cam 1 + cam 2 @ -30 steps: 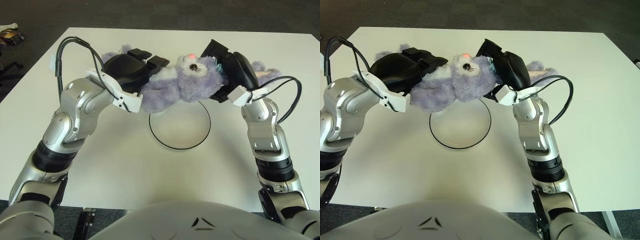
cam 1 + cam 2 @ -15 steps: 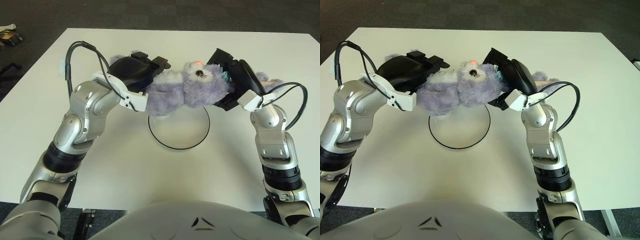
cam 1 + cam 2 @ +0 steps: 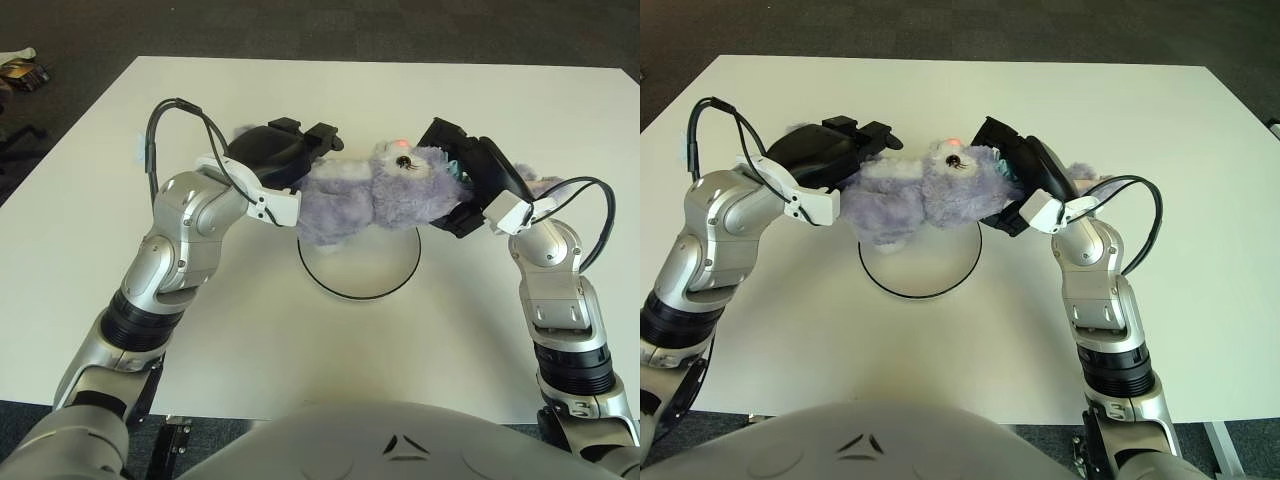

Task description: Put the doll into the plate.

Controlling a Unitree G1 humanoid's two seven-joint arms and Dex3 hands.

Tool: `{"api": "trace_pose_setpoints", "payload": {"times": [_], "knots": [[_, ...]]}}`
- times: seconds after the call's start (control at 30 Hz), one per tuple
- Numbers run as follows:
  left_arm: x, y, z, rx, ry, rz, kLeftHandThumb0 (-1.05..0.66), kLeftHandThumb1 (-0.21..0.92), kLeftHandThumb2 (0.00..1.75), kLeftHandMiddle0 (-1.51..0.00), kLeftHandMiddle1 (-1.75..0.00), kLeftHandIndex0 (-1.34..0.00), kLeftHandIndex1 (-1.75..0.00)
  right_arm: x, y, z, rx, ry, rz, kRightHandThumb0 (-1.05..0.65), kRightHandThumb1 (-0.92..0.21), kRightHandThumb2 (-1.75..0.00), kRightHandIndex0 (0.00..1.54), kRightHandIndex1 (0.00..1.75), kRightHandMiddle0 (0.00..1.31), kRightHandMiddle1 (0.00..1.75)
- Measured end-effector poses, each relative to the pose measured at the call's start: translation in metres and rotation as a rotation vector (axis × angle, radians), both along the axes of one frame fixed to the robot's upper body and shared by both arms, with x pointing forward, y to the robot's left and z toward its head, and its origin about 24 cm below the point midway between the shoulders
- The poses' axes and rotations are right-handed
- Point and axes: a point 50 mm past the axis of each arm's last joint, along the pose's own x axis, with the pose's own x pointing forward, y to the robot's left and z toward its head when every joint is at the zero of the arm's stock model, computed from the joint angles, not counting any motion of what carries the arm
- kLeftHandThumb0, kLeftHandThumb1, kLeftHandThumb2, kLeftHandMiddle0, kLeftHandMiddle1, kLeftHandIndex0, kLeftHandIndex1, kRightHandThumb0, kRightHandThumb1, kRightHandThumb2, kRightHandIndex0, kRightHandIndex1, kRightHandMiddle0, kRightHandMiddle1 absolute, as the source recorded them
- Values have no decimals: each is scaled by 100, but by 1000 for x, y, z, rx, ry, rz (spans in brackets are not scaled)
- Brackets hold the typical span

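Note:
A purple and white plush doll (image 3: 375, 197) with a pink nose is held between my two hands just above the far rim of the clear plate (image 3: 360, 275), which has a dark rim and lies on the white table. My left hand (image 3: 283, 153) grips the doll's left end, fingers still well spread, reaching past its far side. My right hand (image 3: 470, 180) grips the doll's head end from the right. The doll lies roughly level and covers the back part of the plate. It also shows in the right eye view (image 3: 930, 192).
The white table (image 3: 300, 350) spreads wide around the plate. Its far edge meets dark carpet. A small object (image 3: 20, 70) lies on the floor at the far left. Cables loop off both wrists.
Both hands have lowered the doll and brought it nearer, from high above the plate's far side down close over it. The grip on both ends has held.

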Motion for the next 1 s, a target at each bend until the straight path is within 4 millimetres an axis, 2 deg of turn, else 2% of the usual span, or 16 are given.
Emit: {"api": "trace_pose_setpoints", "payload": {"times": [0.13,0.33,0.5,0.57,0.6,0.67,0.77,0.9,1.0], "knots": [[0,0,-3,-28,14,0,-75,86,41,-29,-118,0,-116,-1,-1,-1,-9,18,0,0,5,-169,89,163,68,175],[0,-2,-5,-64,31,-6,-72,73,60,-30,-149,-2,-138,-3,-3,-2,-57,51,-2,0,6,-169,91,160,70,175],[2,-3,-9,-81,58,-13,-70,68,68,-33,-168,-5,-145,-5,-3,-2,-99,63,-13,0,6,-168,92,158,69,175],[3,-3,-12,-82,77,-16,-69,66,69,-40,-171,-6,-145,-6,-2,-3,-118,72,-17,0,7,-171,91,166,71,171],[5,-4,-15,-81,89,-20,-68,65,71,-44,-172,-7,-145,-6,-2,-3,-127,81,-17,0,6,-167,89,169,75,160],[8,-5,-20,-82,111,-28,-66,62,73,-49,-174,-7,-145,-6,-2,-4,-141,101,-16,-1,2,-161,86,172,79,149],[11,-6,-26,-93,139,-38,-65,59,76,-54,-174,-8,-145,-7,-2,-5,-157,126,-10,-1,-2,-154,82,174,80,141],[13,-7,-28,-108,161,-47,-63,57,78,-51,-175,-6,-145,-6,-3,-6,-180,130,-4,-1,-10,-147,76,174,73,144],[15,-7,-29,-127,181,-58,-59,52,85,-42,-175,-6,-147,-5,-4,-7,-207,126,6,-1,-21,-139,68,174,55,158]]}}
